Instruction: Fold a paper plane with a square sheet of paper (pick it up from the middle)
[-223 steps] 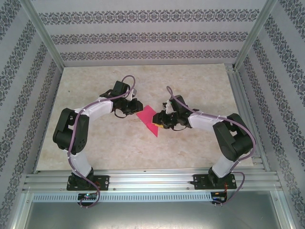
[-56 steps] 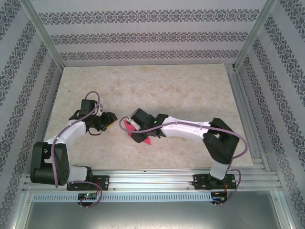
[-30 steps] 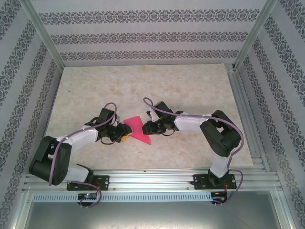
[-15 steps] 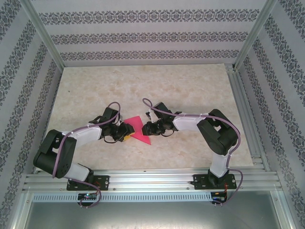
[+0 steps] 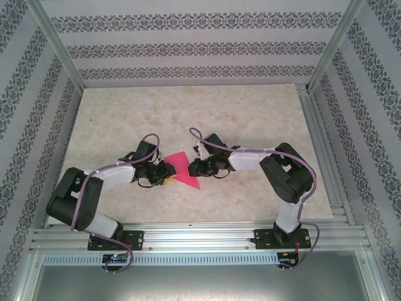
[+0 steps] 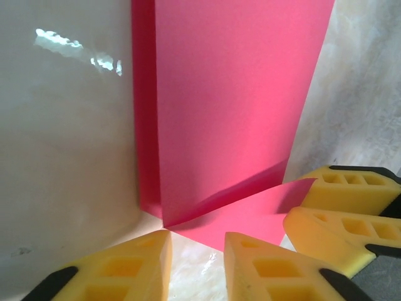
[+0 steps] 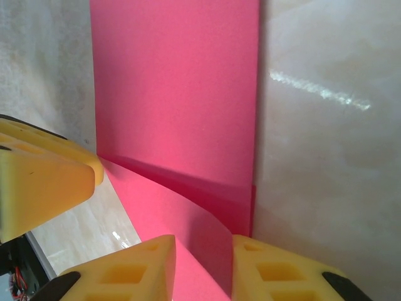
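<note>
**Workpiece.** The sheet of paper [image 5: 183, 168] lies on the table [image 5: 250, 113], front of centre, directly between the two grippers. It is partly folded, and one flap is lifted off the surface.

**Right gripper** [image 5: 193, 168]. It is positioned at the sheet's right edge. In the right wrist view the raised flap runs up into the gap between its yellow fingers [image 7: 282, 269]. The jaws stand narrowly apart around the paper and are not pressed flat onto it.

**Left gripper** [image 5: 163, 170]. It is positioned at the sheet's left edge. In the left wrist view the jaws are partly apart with bare table in the gap. The sheet's near corner ends just beside one fingertip, and nothing is gripped.

**View differences.**
- **Top view:** both arms converge on a small pink shape, with no fold detail.
- **Left wrist view:** shows a crease, a darker band along one edge, and the right gripper's fingers at the tip of the flap.
- **Right wrist view:** shows the left gripper's fingers beside the sheet's opposite edge.
</note>
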Available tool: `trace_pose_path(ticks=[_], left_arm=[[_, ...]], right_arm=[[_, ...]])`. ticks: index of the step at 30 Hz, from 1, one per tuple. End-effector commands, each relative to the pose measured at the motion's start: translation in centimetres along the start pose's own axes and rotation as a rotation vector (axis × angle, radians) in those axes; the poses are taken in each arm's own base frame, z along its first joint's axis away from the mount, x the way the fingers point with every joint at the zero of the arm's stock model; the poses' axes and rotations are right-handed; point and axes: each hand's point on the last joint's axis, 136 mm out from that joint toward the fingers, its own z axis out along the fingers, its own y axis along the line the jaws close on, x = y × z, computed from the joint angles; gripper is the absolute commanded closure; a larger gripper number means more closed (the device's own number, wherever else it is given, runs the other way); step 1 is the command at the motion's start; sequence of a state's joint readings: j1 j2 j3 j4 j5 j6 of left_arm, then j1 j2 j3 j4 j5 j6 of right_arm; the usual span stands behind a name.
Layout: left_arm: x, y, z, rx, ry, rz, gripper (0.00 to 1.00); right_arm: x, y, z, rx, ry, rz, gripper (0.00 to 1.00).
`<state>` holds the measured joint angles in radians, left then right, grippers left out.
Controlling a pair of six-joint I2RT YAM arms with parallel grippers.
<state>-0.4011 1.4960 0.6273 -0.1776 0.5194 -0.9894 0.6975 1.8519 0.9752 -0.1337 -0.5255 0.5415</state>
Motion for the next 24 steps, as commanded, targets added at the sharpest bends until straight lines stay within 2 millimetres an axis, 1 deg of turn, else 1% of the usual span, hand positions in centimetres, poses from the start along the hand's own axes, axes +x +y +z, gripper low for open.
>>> trace_pose_path(ticks=[1,4,7,12,17,20,21,23,24], left_arm=[[-0.7,-2.6,-0.1,0.061,-0.011,0.056,0.73],[-0.9,-3.0,-0.1,0.062,-0.012,0.07,0.76],[-1.2,-3.4,0.1,0.061,-0.007,0.085,0.76],[-1.6,-3.9,0.9,0.061,0.016,0.102,0.76],[-2.2,-5.0,1.3,0.073,0.024,0.119,0.74],[-2.1,-5.0,1.5,0.072,0.036,0.124,0.74],[-2.1,-4.9,1.4,0.066,0.032,0.116,0.74],[-2.2,-5.3,0.8,0.084,0.003,0.128,0.74],[-2.2,-5.2,0.4,0.069,-0.011,0.138,0.71]], right_arm=[[-0.5,-0.2,-0.2,-0.004,-0.021,0.009,0.72],[-0.5,-0.3,-0.5,0.003,-0.03,0.013,0.73],[-0.7,-0.5,-0.9,0.006,-0.052,0.029,0.73],[-0.5,-1.0,-1.6,0.016,-0.077,0.064,0.73],[-0.8,-1.4,-2.3,0.038,-0.1,0.08,0.69],[-1.0,-1.6,-2.5,0.042,-0.108,0.085,0.7],[-1.0,-1.6,-2.5,0.046,-0.107,0.088,0.71],[-1.1,-1.7,-2.5,0.046,-0.11,0.09,0.72],[-1.1,-1.8,-2.5,0.047,-0.104,0.091,0.72]])
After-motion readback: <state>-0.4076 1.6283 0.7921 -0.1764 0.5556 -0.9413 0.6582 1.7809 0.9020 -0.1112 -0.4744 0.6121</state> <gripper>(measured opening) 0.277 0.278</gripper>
